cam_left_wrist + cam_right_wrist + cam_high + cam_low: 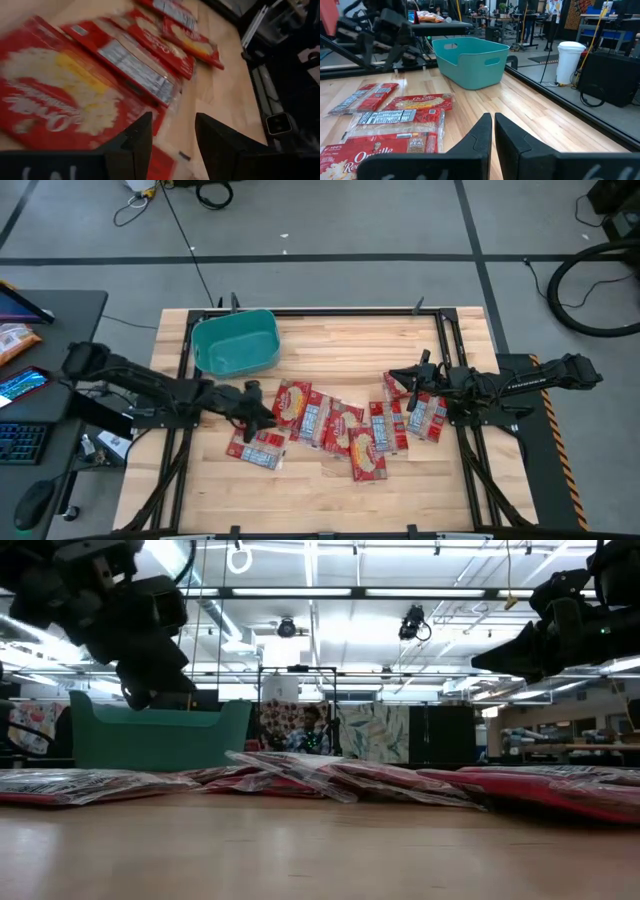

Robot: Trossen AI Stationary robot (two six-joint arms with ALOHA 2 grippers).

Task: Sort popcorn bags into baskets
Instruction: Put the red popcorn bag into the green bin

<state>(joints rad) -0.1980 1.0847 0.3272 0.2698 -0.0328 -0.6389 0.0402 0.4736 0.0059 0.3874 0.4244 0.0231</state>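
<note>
Flat red plastic popcorn bags with white-grey and yellow print [330,423] lie scattered across the middle of the light wooden table [330,500], overlapping in a loose band that runs toward the right edge, with one packet a little apart toward the front-left. The teal plastic tub with smooth walls and a rolled rim [236,343] sits near the back-left corner, and from above nothing shows inside it.

The left gripper [262,412] hangs low over the left end of the pile, its two dark fingers [136,141] parted with a clear gap and nothing between them, a red bag right beneath. Its arm reaches in from the left edge, sloping down above the tabletop.

These bags look light, thin and crinkly, and my guess is they're slippery film that will flex and droop when lifted. Pinching a free edge or corner of the topmost bag seems best; a grab at the flat middle would likely skid or drag its neighbours along.

The right gripper [412,376] hovers high over the right end of the pile, arm coming in level from the right edge. Its fingers [482,131] are nearly together, only a thin slit between them, holding nothing, and pointed across the table toward the tub.
</note>
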